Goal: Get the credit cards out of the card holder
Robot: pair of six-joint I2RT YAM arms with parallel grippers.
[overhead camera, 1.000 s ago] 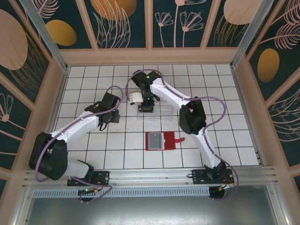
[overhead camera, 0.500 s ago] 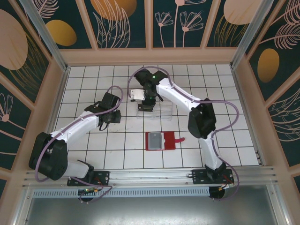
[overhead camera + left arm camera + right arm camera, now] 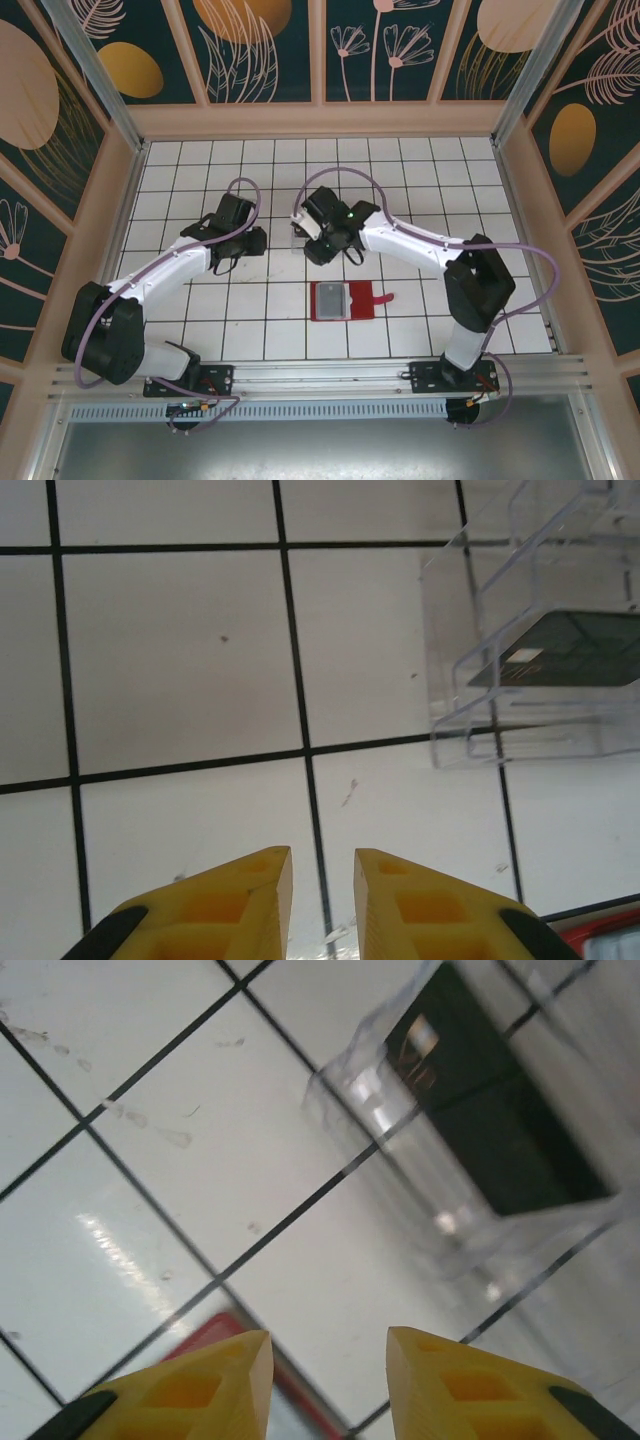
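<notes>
Card holder (image 3: pixel 343 300) lies open on the tiles with a grey card (image 3: pixel 330 298) inside. The right gripper (image 3: pixel 316 248) is just beyond it, the left gripper (image 3: pixel 252 240) beyond and further left.

Left wrist: the claw is narrow and empty. A dark card (image 3: pixel 565 655) lies in the tray (image 3: pixel 450 710).

Right wrist: the claw is wider and empty, with the card holder's red edge near it.

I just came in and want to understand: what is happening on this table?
The job is to empty the red card holder, which lies open on the tiles. One dark credit card lies in a clear tray. The right gripper hovers near the tray and the holder, jaws apart and empty. The left gripper hangs near the tray, holding nothing.
</notes>
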